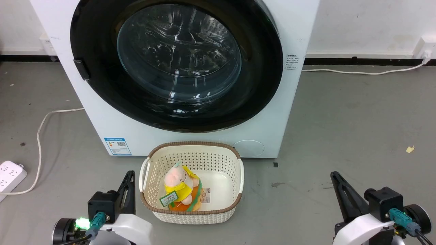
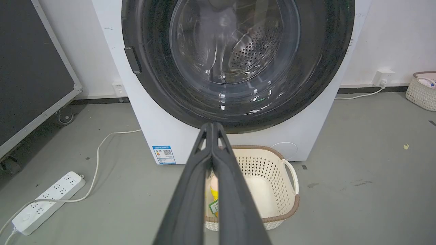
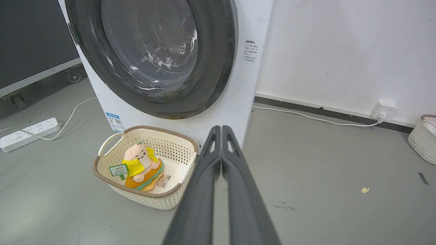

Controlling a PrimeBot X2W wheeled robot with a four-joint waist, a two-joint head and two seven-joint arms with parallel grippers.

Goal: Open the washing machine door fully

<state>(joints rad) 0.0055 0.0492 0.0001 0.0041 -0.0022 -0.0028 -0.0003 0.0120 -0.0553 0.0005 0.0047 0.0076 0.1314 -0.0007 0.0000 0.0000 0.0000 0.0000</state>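
The white washing machine (image 1: 190,136) stands ahead on the grey floor, a blue label sticker (image 1: 117,146) low on its front. Its door (image 1: 177,64) lies flat against the front: a wide glossy black rim around a clear glass bowl, with a small black handle tab (image 1: 81,69) on the rim's left edge. The door (image 2: 238,61) also appears in the left wrist view, and the door (image 3: 153,54) in the right wrist view. My left gripper (image 1: 130,174) is shut and low at the left, well short of the machine. My right gripper (image 1: 334,175) is shut at the lower right. Neither holds anything.
A cream perforated basket (image 1: 235,160) with a plush toy (image 1: 180,189) sits on the floor just before the machine, between my arms. A white power strip (image 1: 10,175) and cable lie at the left. A dark wheeled panel (image 2: 30,68) stands left of the machine. Another basket (image 2: 422,90) sits far right.
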